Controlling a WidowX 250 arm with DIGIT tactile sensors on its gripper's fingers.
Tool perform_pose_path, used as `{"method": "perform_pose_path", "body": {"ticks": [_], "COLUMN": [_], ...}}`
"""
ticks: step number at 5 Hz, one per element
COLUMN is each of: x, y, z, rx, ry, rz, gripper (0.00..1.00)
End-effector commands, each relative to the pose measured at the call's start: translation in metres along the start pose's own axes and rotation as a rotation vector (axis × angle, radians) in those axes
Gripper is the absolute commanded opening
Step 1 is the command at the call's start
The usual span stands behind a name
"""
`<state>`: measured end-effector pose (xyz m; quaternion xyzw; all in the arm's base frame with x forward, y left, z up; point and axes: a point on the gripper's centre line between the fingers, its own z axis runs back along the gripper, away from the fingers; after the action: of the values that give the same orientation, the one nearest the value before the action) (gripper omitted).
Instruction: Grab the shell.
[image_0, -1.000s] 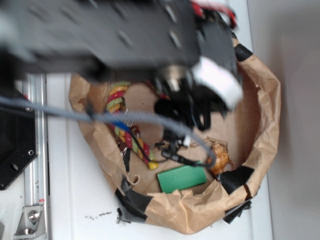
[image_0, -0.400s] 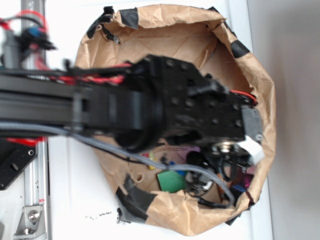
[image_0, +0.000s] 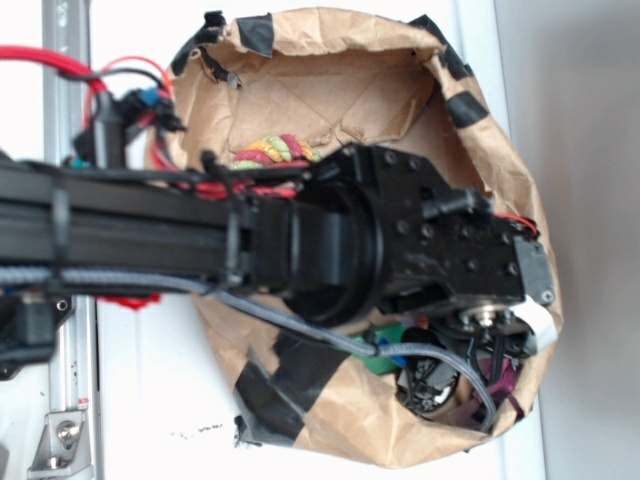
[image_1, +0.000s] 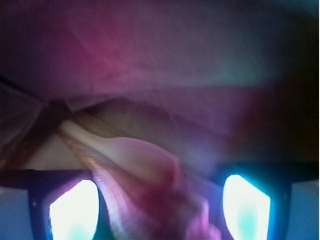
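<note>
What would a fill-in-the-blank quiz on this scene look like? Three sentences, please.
1. In the wrist view, the shell lies ___ the two fingers.
2. The tape patching the paper bag is ___.
3. The block peeking out under the arm is ___.

Missing words: between; black; green.

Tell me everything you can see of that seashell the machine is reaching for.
Only the wrist view shows the shell, close and blurred under pinkish light. It looks smooth and glossy, pale cream to pink, with faint ribbing down its side. It tapers to a point toward the upper left and widens toward the bottom, lying tilted. It sits between the two gripper fingers, against crumpled brown paper. Whether the fingers touch it cannot be told. In the exterior view the arm hides it.
</note>
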<state>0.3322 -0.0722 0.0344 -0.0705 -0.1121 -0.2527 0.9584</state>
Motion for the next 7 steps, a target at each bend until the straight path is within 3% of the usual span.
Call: {"method": "perform_pose_path", "body": {"ticks": [1, 2, 3, 4, 5, 6, 7], "x": [0.011, -0.016, -0.027, -0.026, -0.021, -0.020, -0.026], "y": [-0.013, -0.012, 0.005, 0.019, 0.018, 0.020, 0.024], "z": [0.030, 0.087, 0.142, 0.156, 0.165, 0.166, 0.172], "rx": [0.135, 0.285, 0.339, 0.321, 0.295, 0.274, 0.266], "ry": [-0.073, -0.168, -0.150, -0.009, 0.050, 0.074, 0.060], "rz": [-0.068, -0.055, 0.105, 0.308, 0.412, 0.473, 0.515], "gripper": [0.00, 0.00, 0.00, 0.00, 0.00, 0.00, 0.00]}}
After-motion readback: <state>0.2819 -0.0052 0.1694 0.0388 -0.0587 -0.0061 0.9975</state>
